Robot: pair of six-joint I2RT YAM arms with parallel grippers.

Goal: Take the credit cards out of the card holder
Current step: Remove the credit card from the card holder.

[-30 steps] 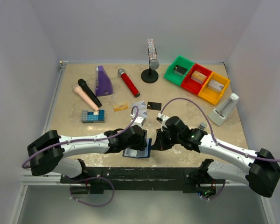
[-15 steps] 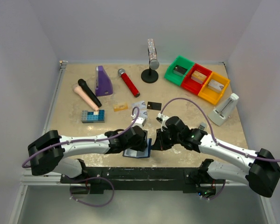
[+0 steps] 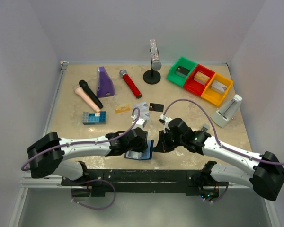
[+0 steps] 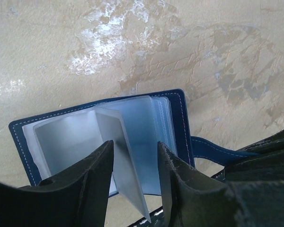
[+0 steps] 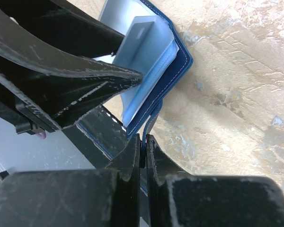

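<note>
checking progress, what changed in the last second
Barely anything: the left tool nudged slightly over the card holder, jaws either side of a clear sleeve. The right tool stays shut on the snap tab; the credit cards on the table lie unmoved.

You will find no writing, number, brand or sign that can be read in any of the views. The frosted plastic sleeves (image 4: 142, 127) of the dark navy folding card holder (image 4: 184, 124) look plain to you, with no lettering showing on them. Beyond that card holder, the thin orange-gold card (image 3: 122, 108), the pale silvery card (image 3: 141, 106) and the black card (image 3: 155, 107) are too small for you to make out any print.
</note>
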